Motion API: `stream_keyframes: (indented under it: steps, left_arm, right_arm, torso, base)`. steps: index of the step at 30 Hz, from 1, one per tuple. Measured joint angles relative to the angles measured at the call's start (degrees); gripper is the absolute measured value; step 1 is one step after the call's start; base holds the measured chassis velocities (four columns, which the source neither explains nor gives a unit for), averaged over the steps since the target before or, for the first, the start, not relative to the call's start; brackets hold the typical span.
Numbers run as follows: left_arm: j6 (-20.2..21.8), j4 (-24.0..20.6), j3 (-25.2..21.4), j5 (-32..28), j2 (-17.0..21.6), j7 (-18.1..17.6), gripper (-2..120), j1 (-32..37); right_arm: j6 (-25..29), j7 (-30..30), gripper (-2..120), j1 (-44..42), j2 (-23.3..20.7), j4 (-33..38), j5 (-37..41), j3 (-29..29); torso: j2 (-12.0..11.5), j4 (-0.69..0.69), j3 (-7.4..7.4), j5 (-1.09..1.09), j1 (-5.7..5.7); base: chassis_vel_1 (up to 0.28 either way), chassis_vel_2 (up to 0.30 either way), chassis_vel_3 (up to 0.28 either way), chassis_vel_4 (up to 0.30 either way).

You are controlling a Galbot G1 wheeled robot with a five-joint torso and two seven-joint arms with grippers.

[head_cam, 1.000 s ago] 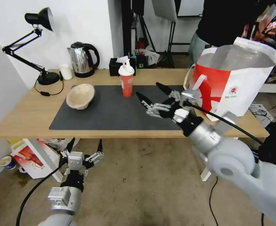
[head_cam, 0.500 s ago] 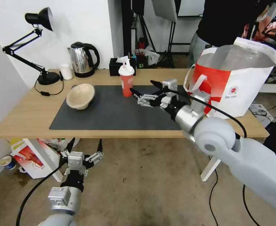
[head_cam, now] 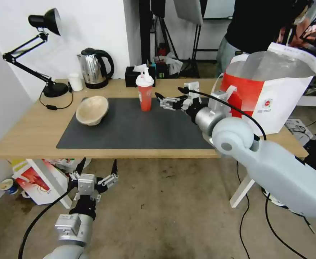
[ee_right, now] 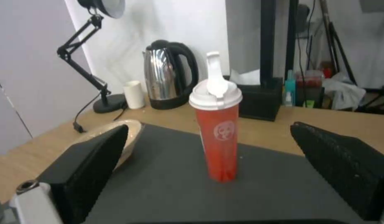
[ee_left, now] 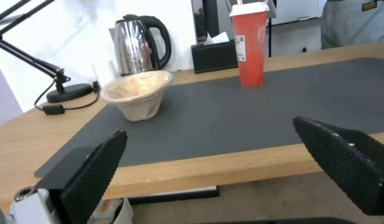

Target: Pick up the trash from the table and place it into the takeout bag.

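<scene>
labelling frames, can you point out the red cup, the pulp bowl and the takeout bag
red cup (head_cam: 145,99), head view, on its red side.
pulp bowl (head_cam: 91,109), head view, on its inside.
takeout bag (head_cam: 249,95), head view, on its red front panel.

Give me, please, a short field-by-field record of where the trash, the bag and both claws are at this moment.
red drink cup: upright on the dark grey mat, white lid and straw on
beige pulp bowl: tilted, at the mat's left end
takeout bag: standing open at the right end of the table
right claw: open, above the mat, beside the cup on its right, apart from it
left claw: open, low in front of the table edge, holding nothing
kettle: at the back of the table
</scene>
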Motion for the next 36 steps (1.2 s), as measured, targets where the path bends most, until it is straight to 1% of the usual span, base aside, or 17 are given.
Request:
stream_keyframes:
  steps: [6,10,11,15,16,20,26,36]
  left_arm:
    - [0.0,0.0,0.0,0.0,0.0,0.0,100,0.0]
    - [0.0,0.0,0.0,0.0,0.0,0.0,100,0.0]
    - [0.0,0.0,0.0,0.0,0.0,0.0,100,0.0]
    - [0.0,0.0,0.0,0.0,0.0,0.0,100,0.0]
    - [0.0,0.0,0.0,0.0,0.0,0.0,100,0.0]
    - [0.0,0.0,0.0,0.0,0.0,0.0,100,0.0]
    - [0.0,0.0,0.0,0.0,0.0,0.0,100,0.0]
    - [0.0,0.0,0.0,0.0,0.0,0.0,100,0.0]
  right_arm:
    - [-0.34,-1.09,100,1.09,1.61,-3.09,0.68,-0.7]
    - [-0.46,-1.68,100,2.3,4.26,-6.93,0.86,-1.55]
    - [-0.46,-1.68,100,2.3,4.26,-6.93,0.86,-1.55]
    - [-0.45,-2.06,100,3.63,7.51,-12.19,0.73,-2.55]
    - [-0.45,-2.06,100,3.63,7.51,-12.19,0.73,-2.55]
    - [-0.36,-2.88,100,5.29,9.95,-16.54,-0.12,-3.28]
    - [-0.31,-3.49,100,7.16,12.19,-20.21,-0.64,-4.17]
    - [-0.37,-4.27,100,9.84,14.82,-24.11,-0.78,-6.17]
  torso:
    - [0.0,0.0,0.0,0.0,0.0]
    - [0.0,0.0,0.0,0.0,0.0]
    - [0.0,0.0,0.0,0.0,0.0]
    - [0.0,0.0,0.0,0.0,0.0]
    - [0.0,0.0,0.0,0.0,0.0]
    - [0.0,0.01,0.0,0.0,0.01]
    - [0.0,0.01,0.0,0.0,0.01]
    - [0.0,0.0,0.0,0.0,0.01]
  base:
    - [0.0,0.0,0.0,0.0]
    - [0.0,0.0,0.0,0.0]
    - [0.0,0.0,0.0,0.0]
    - [0.0,0.0,0.0,0.0]
    - [0.0,0.0,0.0,0.0]
    - [0.0,0.0,0.0,0.0]
    - [0.0,0.0,0.0,0.0]
    - [0.0,0.0,0.0,0.0]
